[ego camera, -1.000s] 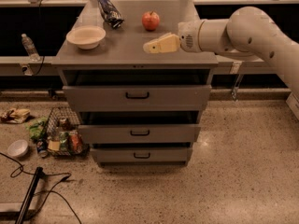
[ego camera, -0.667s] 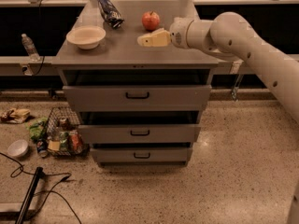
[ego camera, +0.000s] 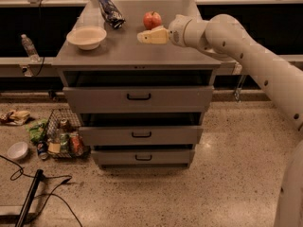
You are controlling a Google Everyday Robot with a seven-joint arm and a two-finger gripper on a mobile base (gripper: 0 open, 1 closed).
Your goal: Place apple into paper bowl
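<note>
The red apple (ego camera: 152, 20) sits on the grey cabinet top (ego camera: 137, 53), toward the back and a little right of the middle. The cream paper bowl (ego camera: 86, 37) stands on the left side of the same top and holds nothing. My gripper (ego camera: 143, 37) is at the end of the white arm that reaches in from the right. It hovers just in front of the apple and slightly to its left, pointing left, apart from the fruit.
A dark blue snack bag (ego camera: 110, 9) lies at the back between bowl and apple. The cabinet's three drawers (ego camera: 138, 96) stand slightly open. On the floor at left are a wire basket of items (ego camera: 64, 138), a small white bowl (ego camera: 18, 150), litter and a cable.
The arm has swung left and toward the back, bringing the gripper from the right part of the top to just in front of the apple. Apple and bowl have not moved.
</note>
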